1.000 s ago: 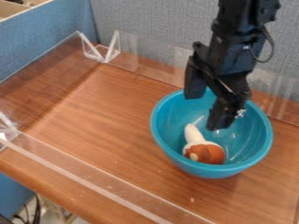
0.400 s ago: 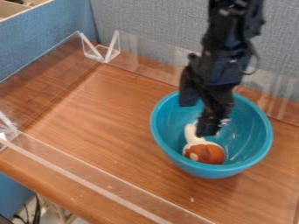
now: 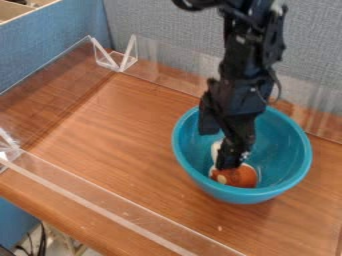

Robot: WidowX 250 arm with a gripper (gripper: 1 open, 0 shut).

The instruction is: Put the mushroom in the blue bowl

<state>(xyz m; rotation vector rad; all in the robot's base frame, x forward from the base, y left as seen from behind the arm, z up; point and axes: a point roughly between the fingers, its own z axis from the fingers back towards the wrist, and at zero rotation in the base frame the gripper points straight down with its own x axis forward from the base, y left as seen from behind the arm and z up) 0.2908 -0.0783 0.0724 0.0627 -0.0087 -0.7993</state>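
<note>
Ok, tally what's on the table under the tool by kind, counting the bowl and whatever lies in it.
Blue bowl: 1
Mushroom, inside the bowl: 1
Total: 2

The claw (image 3: 222, 143) has shifted toward the front left of the bowl (image 3: 277, 150), nearer the mushroom (image 3: 238, 176).

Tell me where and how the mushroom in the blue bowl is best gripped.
Probably best: lower the open tool from above, jaws either side of the mushroom's rounded cap. It lies inside the blue bowl, whose surrounding wall hinders a sideways approach.
</note>
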